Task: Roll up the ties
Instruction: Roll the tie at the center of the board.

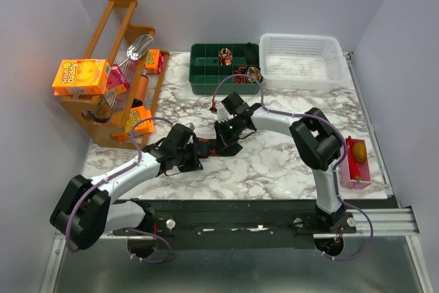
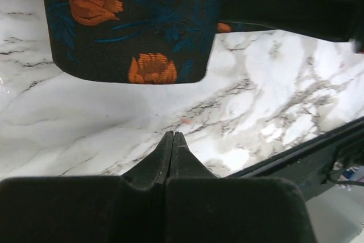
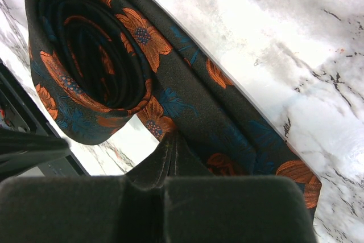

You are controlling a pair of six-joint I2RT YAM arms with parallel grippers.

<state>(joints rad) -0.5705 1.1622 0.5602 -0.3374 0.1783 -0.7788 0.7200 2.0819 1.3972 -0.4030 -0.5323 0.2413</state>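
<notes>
tie (image 3: 227, 129) looks soft, light, slippery; coil (image 3: 91, 66) at upper left could spring loose; pinch across it; left gripper (image 2: 172, 138), right gripper (image 3: 169, 143) both closed up

The marble-patterned desk (image 1: 274, 162) carries a wooden rack (image 1: 89, 111) at far left, a green compartment tray (image 1: 206, 66) at far centre and a white basket (image 1: 302, 63) just right of it. A pink tray (image 1: 358, 169) lies at the right edge. Mid-desk lies a partly coiled tie (image 3: 187, 83).

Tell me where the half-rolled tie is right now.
The tie lies mid-table in the top view, between the left end effector and right end effector, on the near side of the green tray.
</notes>
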